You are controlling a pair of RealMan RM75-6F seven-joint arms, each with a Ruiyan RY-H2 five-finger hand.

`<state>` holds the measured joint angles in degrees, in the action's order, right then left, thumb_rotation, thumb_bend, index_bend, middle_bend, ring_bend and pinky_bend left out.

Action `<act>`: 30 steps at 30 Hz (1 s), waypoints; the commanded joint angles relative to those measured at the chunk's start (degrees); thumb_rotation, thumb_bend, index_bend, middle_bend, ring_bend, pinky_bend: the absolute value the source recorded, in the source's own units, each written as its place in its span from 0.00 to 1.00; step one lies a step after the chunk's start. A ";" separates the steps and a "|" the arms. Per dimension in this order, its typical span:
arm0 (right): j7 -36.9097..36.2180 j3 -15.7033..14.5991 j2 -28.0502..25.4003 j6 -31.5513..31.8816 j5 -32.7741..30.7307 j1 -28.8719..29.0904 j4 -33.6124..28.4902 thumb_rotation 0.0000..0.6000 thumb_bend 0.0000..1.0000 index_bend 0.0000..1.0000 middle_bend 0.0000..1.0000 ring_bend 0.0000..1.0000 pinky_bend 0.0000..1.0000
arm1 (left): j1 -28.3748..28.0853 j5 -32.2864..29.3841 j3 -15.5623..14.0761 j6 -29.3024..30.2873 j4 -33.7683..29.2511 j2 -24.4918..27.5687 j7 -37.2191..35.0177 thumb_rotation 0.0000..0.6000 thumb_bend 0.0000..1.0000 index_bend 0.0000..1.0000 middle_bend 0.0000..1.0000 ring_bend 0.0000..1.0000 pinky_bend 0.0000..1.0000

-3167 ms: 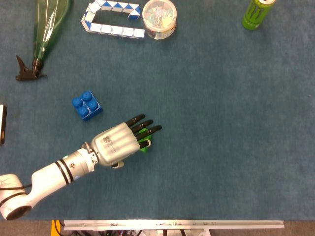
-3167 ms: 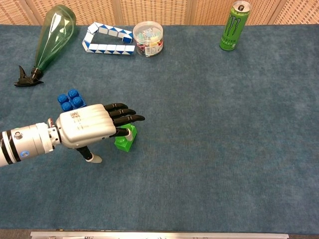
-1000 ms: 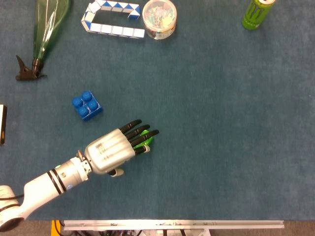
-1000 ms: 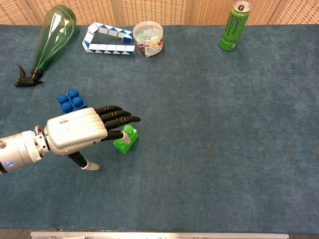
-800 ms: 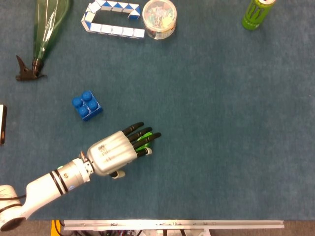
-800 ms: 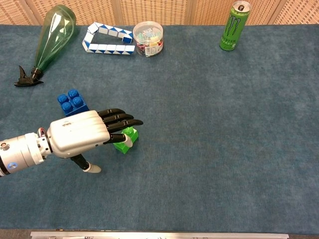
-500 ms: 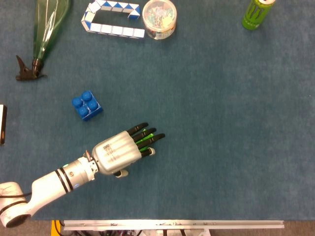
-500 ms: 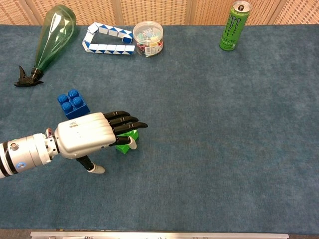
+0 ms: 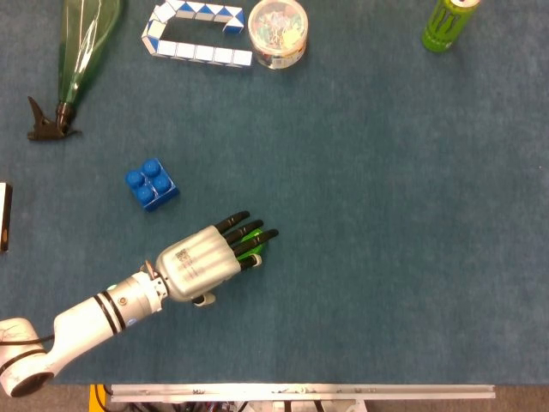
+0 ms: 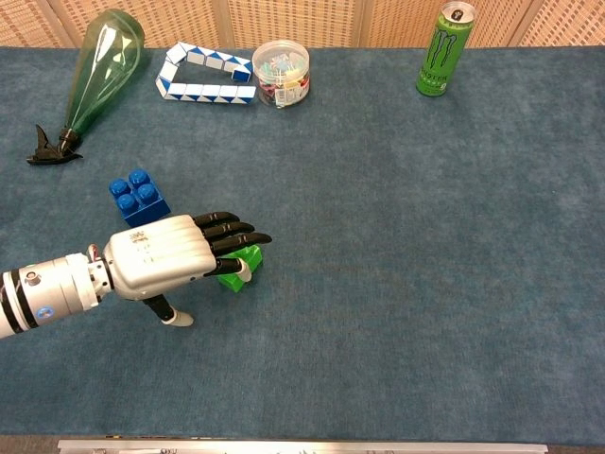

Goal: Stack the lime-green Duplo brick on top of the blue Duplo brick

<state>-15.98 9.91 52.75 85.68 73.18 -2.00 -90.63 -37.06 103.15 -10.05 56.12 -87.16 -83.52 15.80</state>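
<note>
Fingers (image 10: 236, 238) of the left hand (image 10: 165, 253) lie nearly straight and close together, stretched flat over the green brick (image 10: 243, 267), thumb tucked down below the palm toward the cloth. Can't tell if it actually grips the brick or just rests on it: from the chest view the dark fingertips overlap the brick's top edge, and from the head view only slivers of green (image 9: 254, 249) show between the fingers, hand (image 9: 199, 262) covering most of it. Green brick sits on the blue cloth (image 10: 425, 284), at the fingertip end of the hand. Blue brick (image 10: 138, 197) stands on the cloth apart from the green one, up and left of it in the chest view, just beside the back of the hand near the wrist; in the head view (image 9: 151, 184) it is clear of the hand. Nothing stacked yet. Along the far edge: green bottle (image 10: 99, 61) lying on its side, blue-white snake puzzle (image 10: 203, 76), round clear tub (image 10: 282, 73), green can (image 10: 441, 49) upright. Right hand is out of both views.
</note>
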 commanded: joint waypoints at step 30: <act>1.46 0.21 0.14 -0.62 0.14 0.18 -0.57 1.00 0.07 0.54 0.39 0.30 0.30 | 4.23 0.10 -2.52 4.28 -2.04 5.57 0.49 1.00 0.00 0.29 0.00 0.00 0.07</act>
<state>-14.52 10.11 52.89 85.06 73.32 -1.82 -91.19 -32.84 103.00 -12.54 60.24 -88.75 -78.27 16.13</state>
